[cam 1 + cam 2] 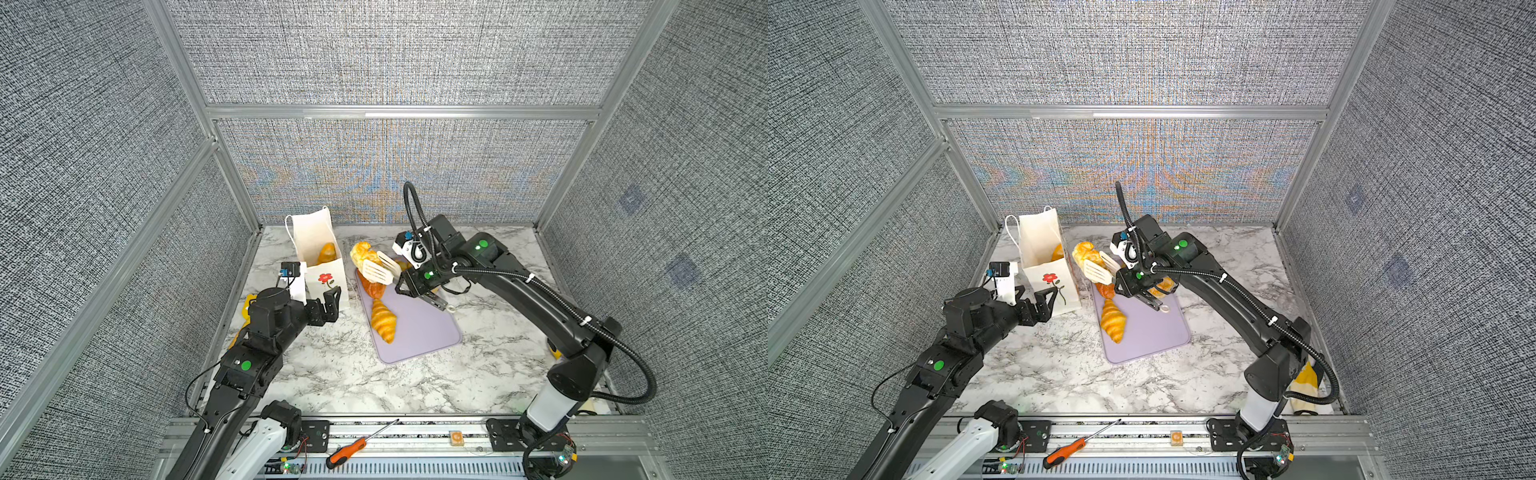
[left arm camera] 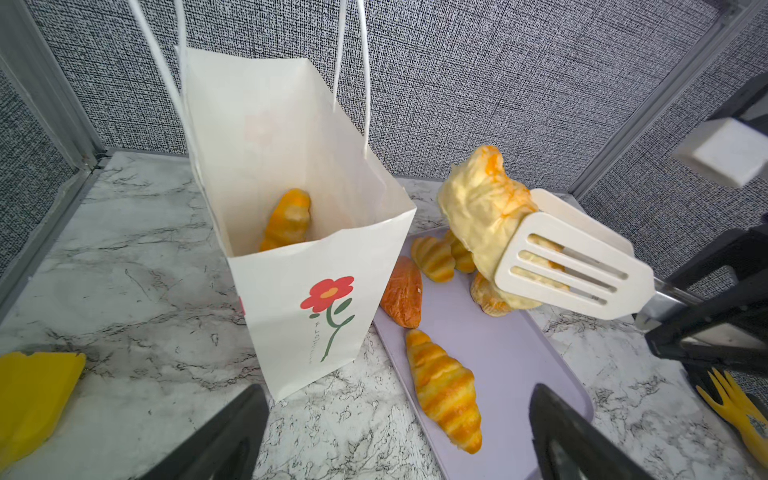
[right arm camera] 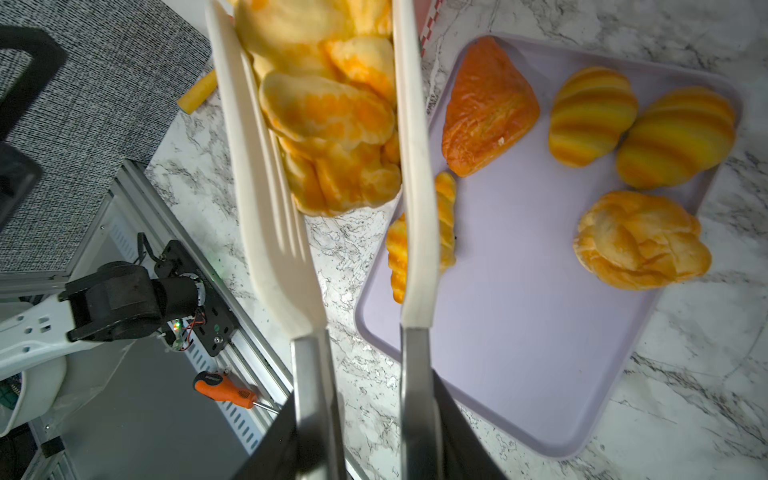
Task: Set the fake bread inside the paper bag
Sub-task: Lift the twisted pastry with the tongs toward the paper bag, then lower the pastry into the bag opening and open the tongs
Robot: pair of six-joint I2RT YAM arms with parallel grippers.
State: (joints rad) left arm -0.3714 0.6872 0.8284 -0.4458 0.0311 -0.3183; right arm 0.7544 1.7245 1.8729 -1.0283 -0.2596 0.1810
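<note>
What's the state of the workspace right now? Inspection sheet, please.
Surface: marble tabletop, lilac tray on it.
Job's things: paper bag upright, open, one pastry inside; twisted pastry clamped in tongs beside bag; on tray: golden croissant, reddish croissant, two striped rolls, twisted bun.
Clutter: orange screwdriver on front rail; yellow glove on tabletop.
Grippers: left gripper open, empty, near bag; right gripper shut on tongs.
Cables: black conduit along right arm, no snag seen.
Surroundings: grey panel walls, aluminium frame.

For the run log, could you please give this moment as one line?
right pincer: shut on tongs; tongs: clamping bun, raised beside bag; left pincer: open, by bag; bag: one roll inside; tray: five breads
</note>
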